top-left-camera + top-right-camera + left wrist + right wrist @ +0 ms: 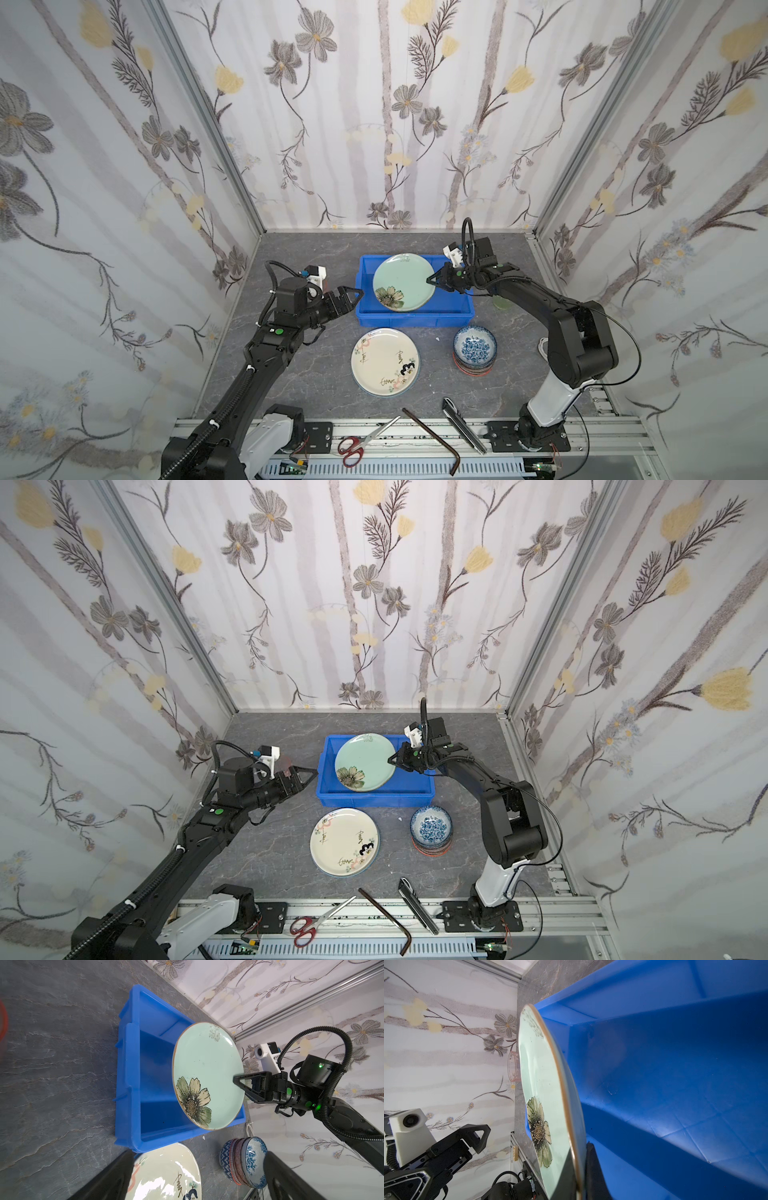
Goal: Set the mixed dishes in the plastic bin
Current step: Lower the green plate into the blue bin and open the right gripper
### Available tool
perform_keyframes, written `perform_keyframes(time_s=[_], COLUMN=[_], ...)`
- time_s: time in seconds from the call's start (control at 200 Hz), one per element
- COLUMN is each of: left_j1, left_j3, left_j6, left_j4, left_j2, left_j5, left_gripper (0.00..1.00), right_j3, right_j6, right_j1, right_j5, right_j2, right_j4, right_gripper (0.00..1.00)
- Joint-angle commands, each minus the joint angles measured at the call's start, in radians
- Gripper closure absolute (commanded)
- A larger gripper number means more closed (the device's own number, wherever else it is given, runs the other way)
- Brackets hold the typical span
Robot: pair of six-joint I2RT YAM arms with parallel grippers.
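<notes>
My right gripper [430, 279] [580, 1172] is shut on the rim of the mint-green flowered plate [405, 278] [207, 1068]. It holds the plate tilted over the blue plastic bin [411, 322] [128, 1064], whose floor [675, 1105] is bare where it shows. My left gripper [357, 293] [197, 1167] stands open and empty just off the bin's left wall. A white scribbled plate [384, 361] lies on the table in front of the bin. To its right is a stack of small bowls [474, 347], a blue floral one on top.
A pink-tinted clear tumbler [513, 1066] stands left of the bin, and a greenish one [500, 302] right of it behind my right arm. Red-handled scissors [361, 444], a bent brown rod [436, 440] and a metal bar [463, 426] lie at the front rail. A white cable [542, 345] lies beside the bowls.
</notes>
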Motion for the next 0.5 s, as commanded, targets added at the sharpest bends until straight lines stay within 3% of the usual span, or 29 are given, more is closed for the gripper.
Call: perform_keyframes(time_s=[0.0,0.5], left_j1=[0.003,0.003], left_j3=[-0.007,-0.023], left_j6=[0.011,0.017], left_j4=[-0.004,-0.004], left_j2=[0.002,0.012], left_j5=[-0.012,-0.010], left_gripper=[0.00,0.00], right_j3=[0.025,0.022], right_j6=[0.006,-0.006], right_j1=[0.000,-0.009], right_j5=[-0.070,-0.050], right_j2=[0.029,0.124], right_j4=[0.067,0.070], right_gripper=[1.00,1.00])
